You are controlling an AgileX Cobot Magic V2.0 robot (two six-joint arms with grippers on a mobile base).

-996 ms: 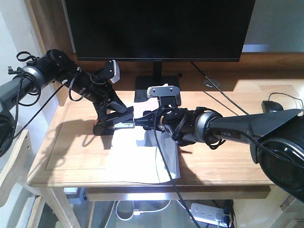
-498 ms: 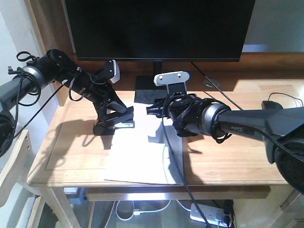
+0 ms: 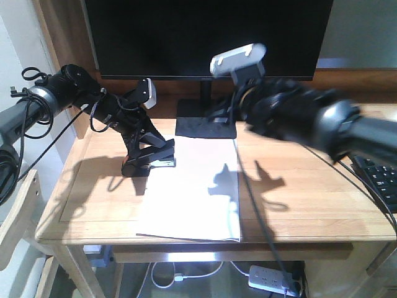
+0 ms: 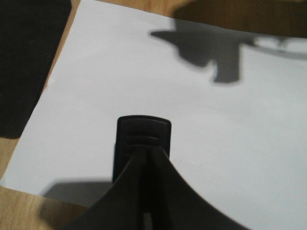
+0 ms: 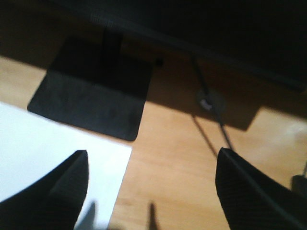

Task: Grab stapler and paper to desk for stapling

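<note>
The black stapler with an orange end sits at the far left corner of the white paper, which lies flat on the wooden desk. My left gripper is shut on the stapler from above. In the left wrist view the stapler's black end pokes out past the closed fingers over the paper. My right gripper is blurred and raised above the desk near the monitor base. Its wrist view shows it open and empty above the paper's far right corner.
A large black monitor with a square base stands behind the paper. A keyboard lies at the right edge. A cable runs from a grommet across the desk. A power strip lies under the desk.
My right arm has lifted away from the stapler and paper, moving up and back to the right. The left gripper, stapler and paper have stayed in place.
</note>
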